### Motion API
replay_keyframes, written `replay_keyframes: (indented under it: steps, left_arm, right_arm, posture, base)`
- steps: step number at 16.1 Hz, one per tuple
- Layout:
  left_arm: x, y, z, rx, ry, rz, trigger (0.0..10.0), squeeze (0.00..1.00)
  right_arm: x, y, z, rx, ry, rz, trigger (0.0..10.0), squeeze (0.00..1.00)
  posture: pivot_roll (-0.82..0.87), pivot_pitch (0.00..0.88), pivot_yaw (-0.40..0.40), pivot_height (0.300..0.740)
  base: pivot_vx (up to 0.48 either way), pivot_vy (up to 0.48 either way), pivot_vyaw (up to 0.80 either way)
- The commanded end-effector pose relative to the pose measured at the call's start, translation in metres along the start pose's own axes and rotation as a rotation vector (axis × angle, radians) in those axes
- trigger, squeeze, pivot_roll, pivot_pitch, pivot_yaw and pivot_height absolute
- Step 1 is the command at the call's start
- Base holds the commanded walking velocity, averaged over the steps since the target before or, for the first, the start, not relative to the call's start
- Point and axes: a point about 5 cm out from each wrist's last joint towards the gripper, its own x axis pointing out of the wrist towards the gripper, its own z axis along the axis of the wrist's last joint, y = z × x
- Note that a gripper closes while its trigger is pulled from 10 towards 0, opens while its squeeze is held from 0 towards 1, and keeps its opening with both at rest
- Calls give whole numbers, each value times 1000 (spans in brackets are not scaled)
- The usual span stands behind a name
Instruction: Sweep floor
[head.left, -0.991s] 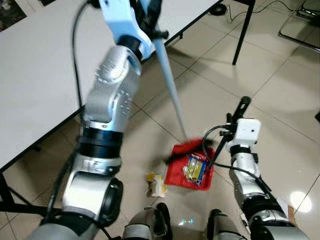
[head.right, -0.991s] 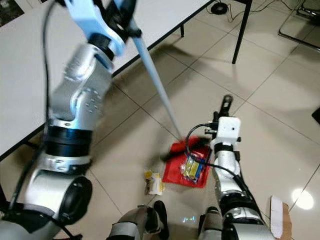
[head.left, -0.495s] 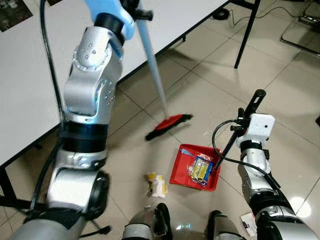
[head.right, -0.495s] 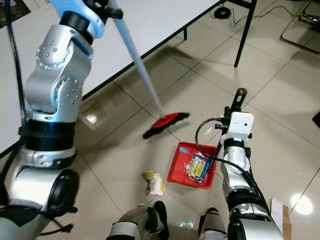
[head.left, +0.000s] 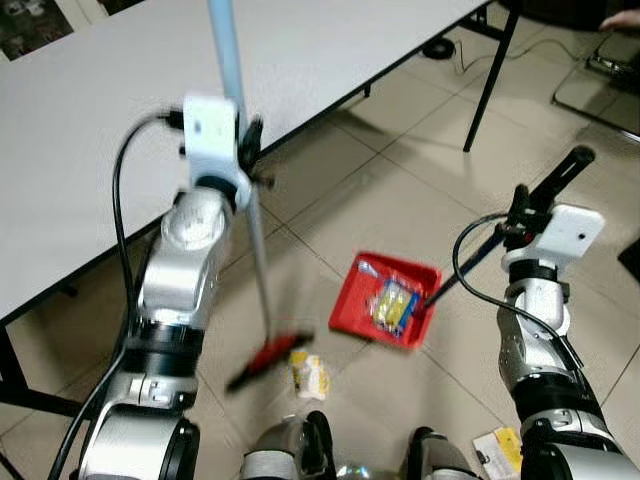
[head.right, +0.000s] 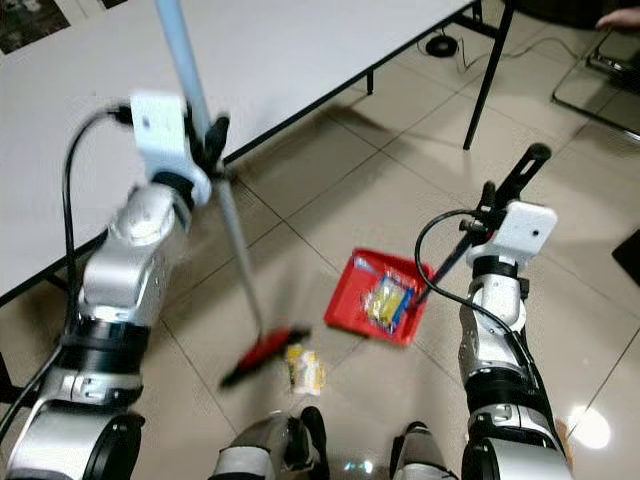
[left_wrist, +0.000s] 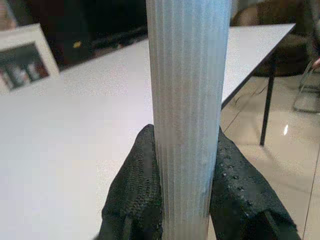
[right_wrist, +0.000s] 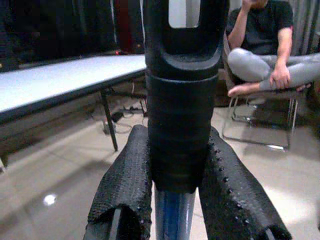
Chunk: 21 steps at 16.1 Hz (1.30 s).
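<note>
My left gripper (left_wrist: 184, 175) is shut on the pale blue broom handle (head.left: 236, 120), which stands almost upright. Its red brush head (head.left: 268, 358) rests on the tiles just left of a crumpled yellow wrapper (head.left: 309, 373). My right gripper (right_wrist: 175, 175) is shut on the black dustpan handle (head.left: 545, 190). The red dustpan (head.left: 352, 305) lies on the floor between my arms with yellow packets (head.left: 392, 303) inside it.
A large white table (head.left: 120, 110) runs along the left and back, with a black leg (head.left: 488, 70) at the far right. A person sits on a chair (right_wrist: 260, 65) beyond. A paper scrap (head.left: 497, 447) lies by my right side. Cables (head.left: 440, 45) trail under the table's far end.
The broom swung from a slant over the dustpan to nearly upright, its brush head now down near the wrapper. My left arm lowered. The dustpan handle rose slightly.
</note>
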Motion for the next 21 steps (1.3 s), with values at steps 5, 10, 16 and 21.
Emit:
replay_keyframes:
  steps: [5,10,16,21]
  left_arm:
    - [-18,18,-39,37,64,106,10000,0]
    - [-41,31,-79,12,155,208,10000,0]
    - [-43,32,-79,-2,133,241,10000,0]
    - [-41,29,-75,-5,116,228,10000,0]
  right_arm:
    - [-7,17,4,113,-3,24,10000,0]
    - [-12,32,3,161,30,49,10000,0]
    - [-14,35,0,172,58,54,10000,0]
    - [-19,36,-2,179,74,45,10000,0]
  posture:
    - [-52,89,80,740]
    - [-44,84,65,740]
    - [-36,86,69,740]
    - [-40,79,81,740]
  base:
    - [0,0,0]
    - [0,0,0]
    - [0,0,0]
    - [0,0,0]
